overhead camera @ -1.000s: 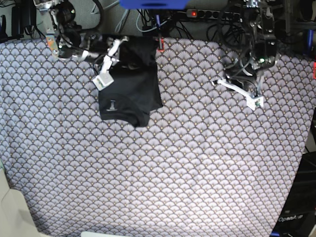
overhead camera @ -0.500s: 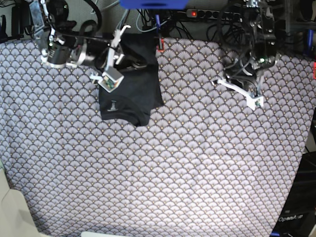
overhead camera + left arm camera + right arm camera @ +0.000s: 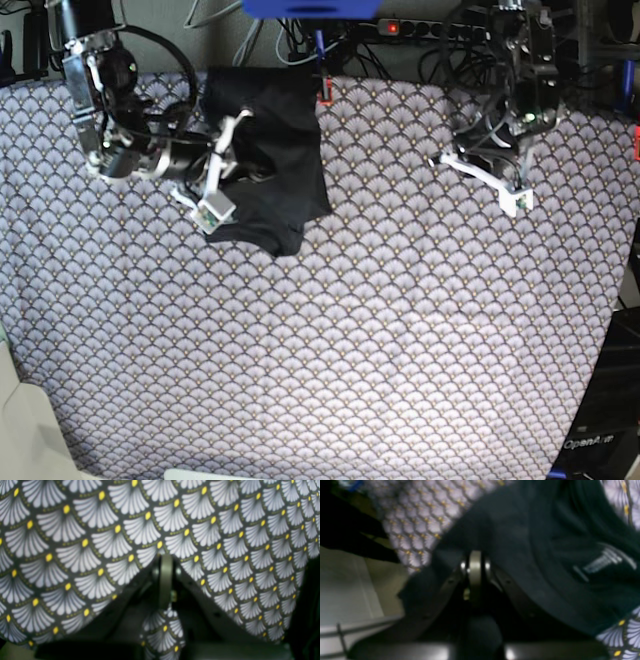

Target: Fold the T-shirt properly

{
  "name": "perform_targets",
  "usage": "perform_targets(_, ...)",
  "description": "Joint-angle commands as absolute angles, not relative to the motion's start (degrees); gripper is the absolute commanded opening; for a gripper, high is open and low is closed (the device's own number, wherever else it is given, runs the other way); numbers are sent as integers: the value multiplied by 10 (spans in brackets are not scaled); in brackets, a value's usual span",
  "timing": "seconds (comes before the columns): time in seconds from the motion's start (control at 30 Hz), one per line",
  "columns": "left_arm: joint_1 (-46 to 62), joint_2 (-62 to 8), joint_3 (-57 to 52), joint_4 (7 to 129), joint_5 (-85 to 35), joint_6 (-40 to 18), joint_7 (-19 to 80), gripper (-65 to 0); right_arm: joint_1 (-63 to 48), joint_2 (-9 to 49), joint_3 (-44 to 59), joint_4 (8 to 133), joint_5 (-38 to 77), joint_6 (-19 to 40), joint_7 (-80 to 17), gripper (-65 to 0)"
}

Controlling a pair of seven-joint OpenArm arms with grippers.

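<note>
My right gripper (image 3: pixel 212 205) is closed with nothing pinched, its tips well above the T-shirt (image 3: pixel 268 160). My left gripper (image 3: pixel 512 198) is closed and empty too, well apart over bare scallop-patterned cloth (image 3: pixel 400 350). The shirt lies directly under and beyond my right fingers, near the cloth's far edge, its long axis running front to back. It is a compact black bundle with a pale grey mark (image 3: pixel 605 561).
</note>
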State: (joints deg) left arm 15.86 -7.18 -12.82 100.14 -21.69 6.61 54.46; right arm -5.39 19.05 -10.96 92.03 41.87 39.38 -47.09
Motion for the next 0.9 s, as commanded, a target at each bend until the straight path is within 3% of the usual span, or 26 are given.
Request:
perform_targets(0.0,155,-76,-130,1012,-219,64,538,-650,-44,198,-108,913,428,400,-454,-644)
perform_targets(0.27,152,-76,-130,1018,-219,64,538,-650,-43,212,-138,846,429,400,-405,-644)
perform_targets(0.6,164,-77,-130,1126,-219,65,545,-650,-85,244,-96,1126,429,400,-503,-644)
perform_targets(0.77,218,-105,-130,1142,-224,64,538,-650,-152,271,-36,1135,429,400,-499,-644)
perform_targets(0.87,258,-124,-130,1151,-223,63,533,-650,-240,297,30,1136,429,400,-442,-644)
